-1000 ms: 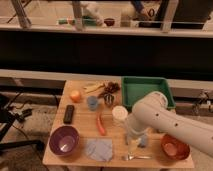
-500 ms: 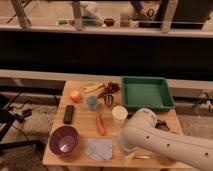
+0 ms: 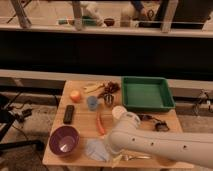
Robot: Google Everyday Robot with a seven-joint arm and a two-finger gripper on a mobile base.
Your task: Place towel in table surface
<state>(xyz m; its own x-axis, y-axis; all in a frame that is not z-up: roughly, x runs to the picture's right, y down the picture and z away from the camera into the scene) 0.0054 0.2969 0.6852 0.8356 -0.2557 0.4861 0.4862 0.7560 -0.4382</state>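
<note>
Towel (image 3: 96, 149) is lying as a crumpled pale blue-grey patch on the table (image 3: 82, 126), at the front edge, between the purple bowl (image 3: 64, 140) on its left and the white arm (image 3: 160, 145) on its right. It is looking roughly as wide as it is deep, so no clear long axis is offering itself; if anything it is spreading slightly along the table's front edge. The gripper (image 3: 110, 146) is sitting at the towel's right margin, touching or just over it; which of the two cannot be told, because the wrist housing is covering the contact. Whether the gripper is apart, together or clamped on the cloth cannot be told either. The arm is reaching in from the lower right of the camera view, lying low and nearly level across the front of the table, with its rounded joint rising just in front of the white cup (image 3: 118, 112). The towel is therefore lying directly ahead of the gripper, leftward along the arm's own line. Judgement: with the cloth already resting on the surface, the task is looking close to done, and the coming move is depending on the gripper not dragging the cloth toward the bowl or off the front edge
</note>
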